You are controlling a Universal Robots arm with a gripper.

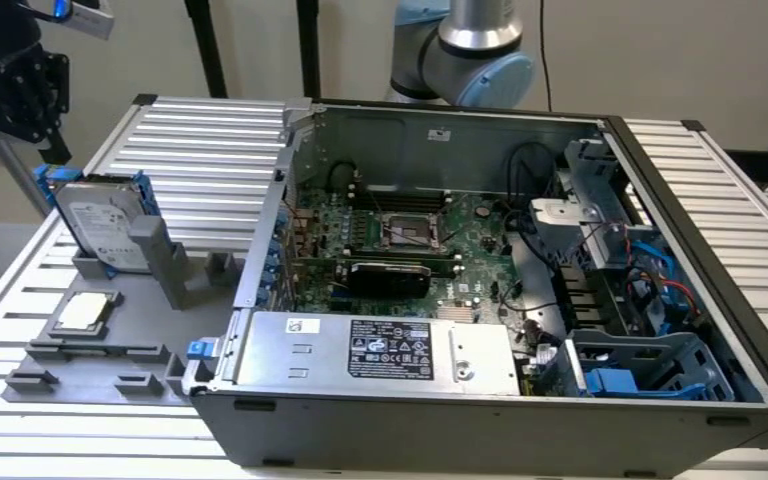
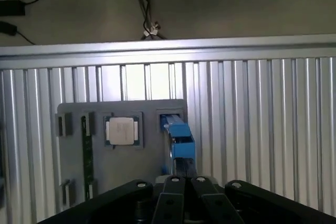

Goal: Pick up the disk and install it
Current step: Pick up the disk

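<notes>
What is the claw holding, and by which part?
Nothing. The claw hangs clear of the disk, which stands in its grey holder.

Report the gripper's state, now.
Gripper: closed, holding nothing; the disk stands apart from it in the grey holder.
</notes>
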